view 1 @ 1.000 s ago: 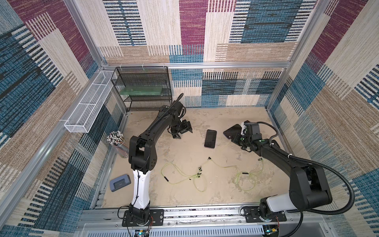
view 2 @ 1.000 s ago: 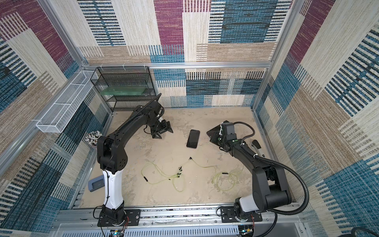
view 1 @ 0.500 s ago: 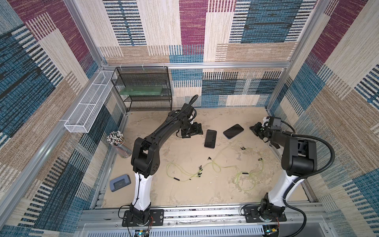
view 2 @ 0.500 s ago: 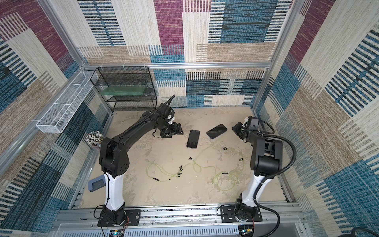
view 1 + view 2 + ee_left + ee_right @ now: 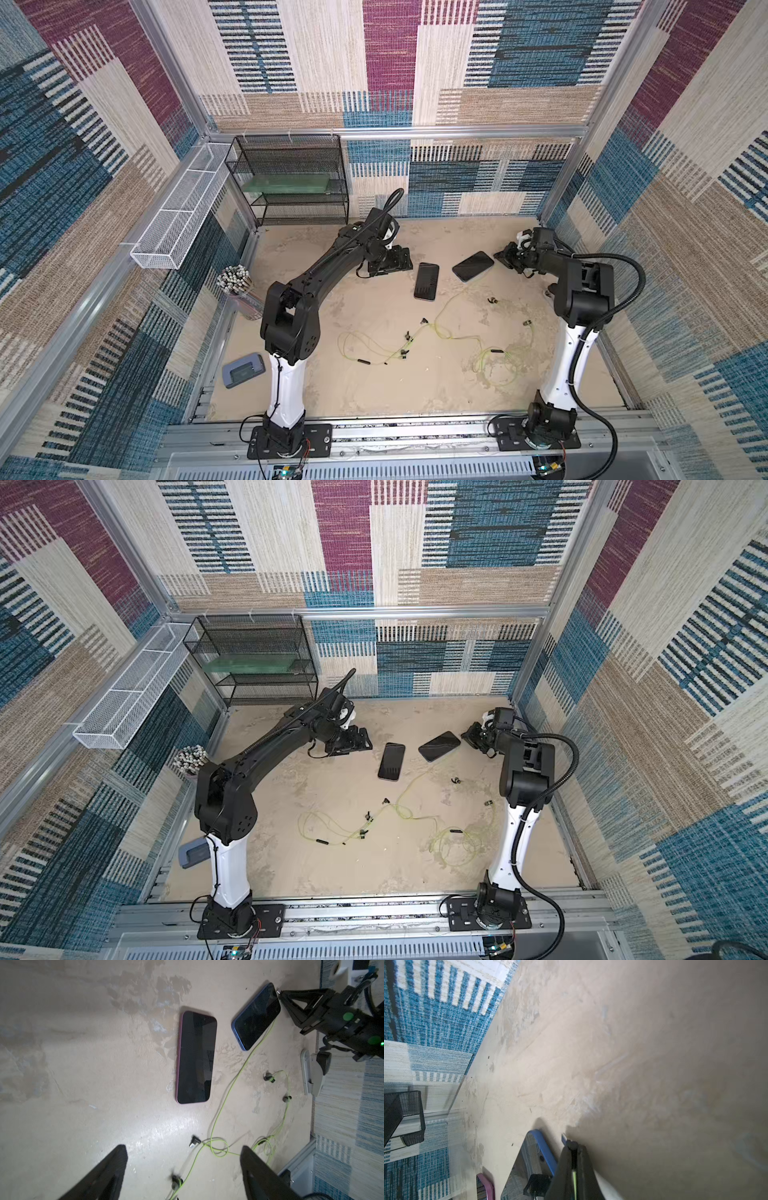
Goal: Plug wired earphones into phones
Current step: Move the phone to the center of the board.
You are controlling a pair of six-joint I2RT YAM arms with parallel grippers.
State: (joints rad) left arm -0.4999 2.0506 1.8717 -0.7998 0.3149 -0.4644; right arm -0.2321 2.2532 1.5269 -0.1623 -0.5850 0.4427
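Observation:
Two phones lie flat at the back of the table: a pink-edged one (image 5: 427, 281) (image 5: 196, 1057) and, to its right, a blue-edged one (image 5: 473, 266) (image 5: 256, 1017). My right gripper (image 5: 505, 257) (image 5: 572, 1145) is shut on the black plug of one set of yellow-green earphones (image 5: 446, 307), close to the blue phone's right corner without touching it. Its cable trails along that phone's edge into loops. A second set of earphones (image 5: 498, 361) lies at the front right. My left gripper (image 5: 397, 262) (image 5: 184, 1151) is open and empty, just left of the pink phone. A loose plug (image 5: 194, 1140) lies on the table.
A black mesh shelf (image 5: 291, 187) stands in the back left corner, with a white wire basket (image 5: 178, 216) on the left wall. A cup of pens (image 5: 237, 282) and a grey-blue hole punch (image 5: 243, 370) sit along the left edge.
My right gripper has drawn back to the right, away from the blue phone, and its arm has folded upright. The left gripper has moved right toward the pink phone. The cables have shifted.

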